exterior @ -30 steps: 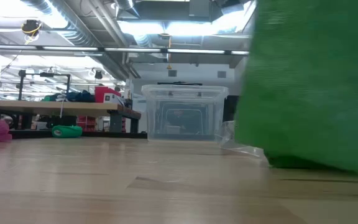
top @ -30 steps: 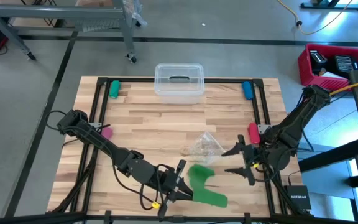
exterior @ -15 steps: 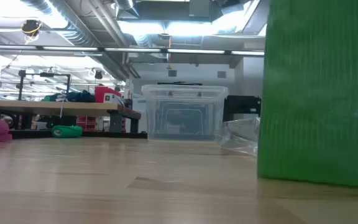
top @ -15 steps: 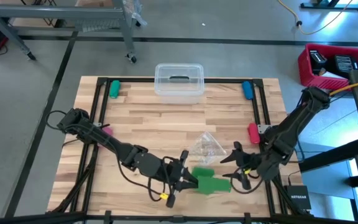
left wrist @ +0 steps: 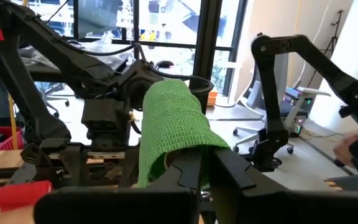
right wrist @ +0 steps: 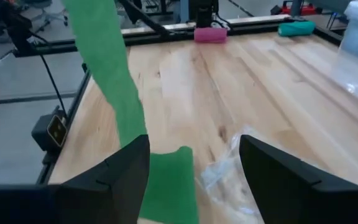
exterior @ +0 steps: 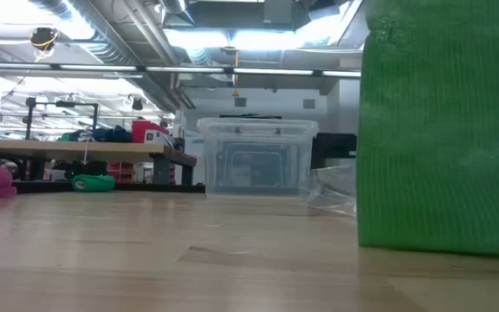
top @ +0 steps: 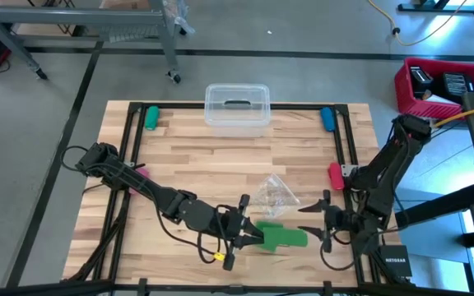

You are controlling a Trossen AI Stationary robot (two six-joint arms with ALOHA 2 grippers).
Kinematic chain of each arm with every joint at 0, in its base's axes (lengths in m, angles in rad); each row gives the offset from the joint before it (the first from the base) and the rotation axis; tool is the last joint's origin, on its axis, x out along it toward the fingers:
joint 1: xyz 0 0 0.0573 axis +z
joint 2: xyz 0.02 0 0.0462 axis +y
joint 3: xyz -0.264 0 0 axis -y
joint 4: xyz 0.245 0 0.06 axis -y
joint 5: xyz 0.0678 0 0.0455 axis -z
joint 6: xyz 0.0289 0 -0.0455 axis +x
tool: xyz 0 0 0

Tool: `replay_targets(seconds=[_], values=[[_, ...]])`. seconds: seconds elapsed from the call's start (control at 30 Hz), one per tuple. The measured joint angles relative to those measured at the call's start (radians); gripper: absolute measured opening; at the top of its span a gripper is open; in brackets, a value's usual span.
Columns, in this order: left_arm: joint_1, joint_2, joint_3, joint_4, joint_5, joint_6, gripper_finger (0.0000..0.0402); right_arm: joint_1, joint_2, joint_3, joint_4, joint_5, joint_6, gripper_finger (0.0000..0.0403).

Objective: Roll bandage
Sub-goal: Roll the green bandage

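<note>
My left end effector point(top: 249, 235) is raised high above the near edge of the surface point(top: 220, 164), fingers pinched tight on the bandage point(top: 284, 237). That bandage is a bright green strip of soft, open-weave fabric, and from overhead it lies as a short folded band just beside my left fingertips, pointing toward my right end effector point(top: 325, 222). My right one hovers close to the bandage's far end, fingers spread wide, gripping nothing.

The left wrist view gives me what overhead cannot: the knit ribbing of the cloth, draped in a rounded hump over my closed dark fingers point(left wrist: 229, 171). The right wrist view shows the strip rising up and away as a long ribbon, with a flat end lying on the pale wood planks between my two open fingers point(right wrist: 278, 180). The low view is half blocked by a wall of green mesh point(exterior: 444, 130); I think it is the bandage hanging close to that camera.

Just beyond the bandage lies a crumpled clear plastic bag point(top: 274, 195). A clear lidded box point(top: 237, 107) stands at the far edge. Small rolls sit by the frame: green point(top: 151, 117), blue point(top: 327, 119), pink point(top: 141, 174) and red point(top: 335, 175).
</note>
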Motion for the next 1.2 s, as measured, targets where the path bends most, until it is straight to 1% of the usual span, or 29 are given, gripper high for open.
replay_targets(seconds=[0.2, 0.63, 0.77, 0.97, 1.1, 1.2], values=[[0.0, 0.0, 0.0, 0.001, 0.0, 0.0, 0.0011, -0.002, 0.035, -0.017, 0.06, -0.01, -0.001, 0.0248], [0.021, -0.011, 0.0, -0.001, 0.0, -0.024, 0.0011, -0.012, 0.095, -0.017, 0.059, 0.003, -0.035, 0.0248], [0.037, -0.032, 0.0, -0.001, 0.0, -0.023, 0.0011, -0.042, 0.083, -0.016, 0.09, -0.031, -0.086, 0.0248], [0.043, -0.06, 0.0, -0.031, 0.0, 0.008, 0.0011, -0.079, 0.048, -0.016, 0.197, -0.088, -0.239, 0.0248], [0.046, -0.074, 0.0, -0.024, 0.001, 0.026, 0.0011, -0.097, 0.042, -0.016, 0.234, -0.163, -0.246, 0.0248], [0.049, -0.077, 0.0, -0.022, 0.0, 0.044, 0.0011, -0.097, 0.063, -0.016, 0.242, -0.147, -0.219, 0.0248]])
